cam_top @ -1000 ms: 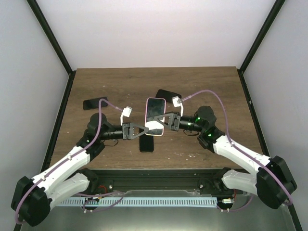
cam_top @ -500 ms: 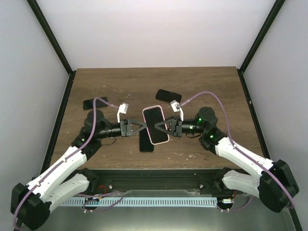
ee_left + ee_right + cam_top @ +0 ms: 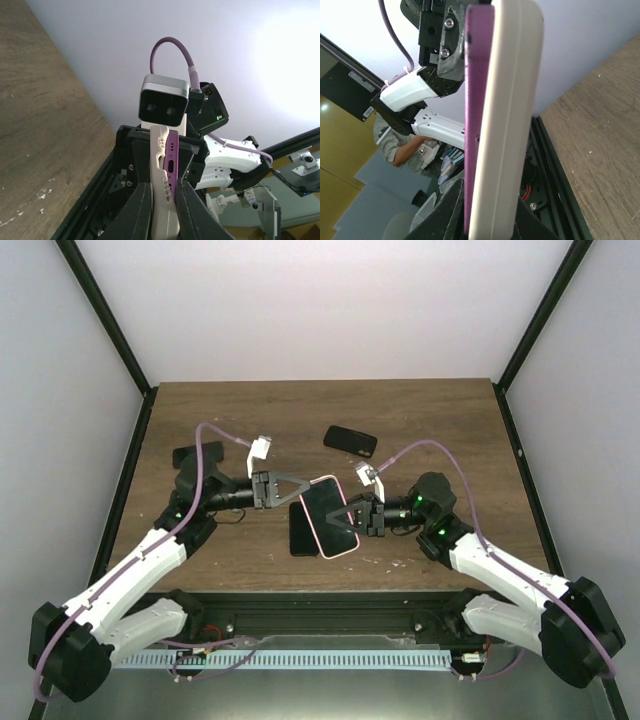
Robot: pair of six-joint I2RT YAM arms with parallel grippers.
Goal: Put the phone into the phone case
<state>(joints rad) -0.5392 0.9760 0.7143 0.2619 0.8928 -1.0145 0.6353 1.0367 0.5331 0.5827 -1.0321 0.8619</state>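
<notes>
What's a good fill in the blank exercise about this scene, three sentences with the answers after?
1. The phone and its phone case are clamped by ____ grippers at once.
2. The left gripper and right gripper hold it ____ the table, not resting on it.
3. A dark phone lies flat on the table directly ____ the held one.

Missing words: both; above; under.

Plain white walls (image 3: 320,310) enclose a wooden table (image 3: 250,410); beyond, seemingly a yellowish floor (image 3: 340,150).
</notes>
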